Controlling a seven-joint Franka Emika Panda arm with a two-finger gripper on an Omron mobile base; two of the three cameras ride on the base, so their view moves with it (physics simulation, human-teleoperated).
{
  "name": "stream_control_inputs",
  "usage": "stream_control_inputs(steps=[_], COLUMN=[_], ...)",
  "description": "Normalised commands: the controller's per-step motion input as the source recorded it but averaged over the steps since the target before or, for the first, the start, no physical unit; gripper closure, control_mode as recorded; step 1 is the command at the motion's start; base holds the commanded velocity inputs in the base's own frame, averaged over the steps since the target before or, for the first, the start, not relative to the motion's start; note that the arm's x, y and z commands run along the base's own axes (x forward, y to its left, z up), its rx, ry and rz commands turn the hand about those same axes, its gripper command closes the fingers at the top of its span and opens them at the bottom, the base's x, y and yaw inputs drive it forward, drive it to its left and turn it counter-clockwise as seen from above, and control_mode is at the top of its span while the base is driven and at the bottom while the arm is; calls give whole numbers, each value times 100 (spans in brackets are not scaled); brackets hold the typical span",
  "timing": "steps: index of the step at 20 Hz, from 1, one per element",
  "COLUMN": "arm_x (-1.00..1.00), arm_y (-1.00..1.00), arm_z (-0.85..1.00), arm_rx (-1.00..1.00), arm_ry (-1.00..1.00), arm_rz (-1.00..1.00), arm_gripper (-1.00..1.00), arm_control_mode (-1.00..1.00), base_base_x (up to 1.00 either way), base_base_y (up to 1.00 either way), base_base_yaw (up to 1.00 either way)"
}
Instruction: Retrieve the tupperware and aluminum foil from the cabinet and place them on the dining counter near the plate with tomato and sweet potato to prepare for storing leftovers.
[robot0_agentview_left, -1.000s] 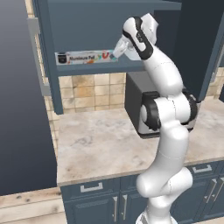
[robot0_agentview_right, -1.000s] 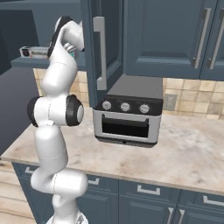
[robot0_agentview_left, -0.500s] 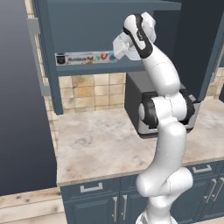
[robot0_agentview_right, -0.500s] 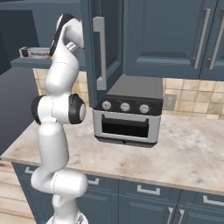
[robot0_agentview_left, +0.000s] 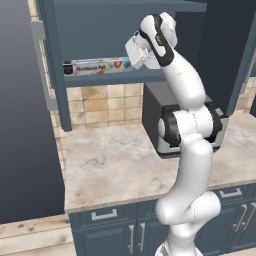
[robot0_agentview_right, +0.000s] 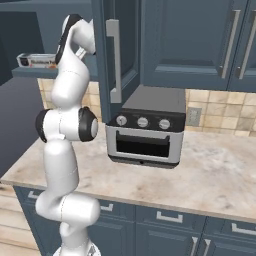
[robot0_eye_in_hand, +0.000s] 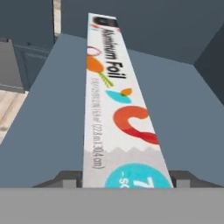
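Hand view, aluminum foil (robot0_eye_in_hand: 120, 113): long white box lying flat on the cabinet shelf (robot0_eye_in_hand: 48, 109), running away from the camera; black lettering toward the far end, teal patch at the near end.
Claw (robot0_eye_in_hand: 126, 178): one dark finger tip (robot0_eye_in_hand: 65, 178) stands on each side of the box's near end, close to its long edges; whether they press the box cannot be told.
Left base view, aluminum foil (robot0_agentview_left: 95, 66): lies lengthwise along the front of the shelf inside the open cabinet (robot0_agentview_left: 107, 30), black logo end to the left.
Left base view, claw (robot0_agentview_left: 134, 54): raised to shelf height at the box's right end, fingers hidden behind the white hand.
Cabinet door (robot0_agentview_right: 116, 55): swung open, long grey bar handle facing the right base view.
Toaster oven (robot0_agentview_right: 146, 131): dark, three knobs, standing on the worktop (robot0_agentview_left: 115, 160) below the cabinet, to the right of the arm.
Worktop: beige marbled stone over dark blue drawers, tiled wall behind.
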Motion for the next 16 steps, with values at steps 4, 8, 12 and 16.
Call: stream_control_inputs(steps=[4, 8, 12, 16], arm_x=[-21, -75, -93, -100], arm_y=[0, 0, 0, 0], arm_z=[-24, -40, -15, -5], arm_rx=[1, 12, 21, 17], arm_ry=[-4, 0, 0, 0], arm_rz=[-2, -6, -6, -3], arm_gripper=[100, 100, 100, 100], arm_control_mode=[-100, -100, -100, -100], base_base_x=[0, 0, 0, 0], base_base_y=[0, 0, 0, 0], base_base_yaw=[0, 0, 0, 0])
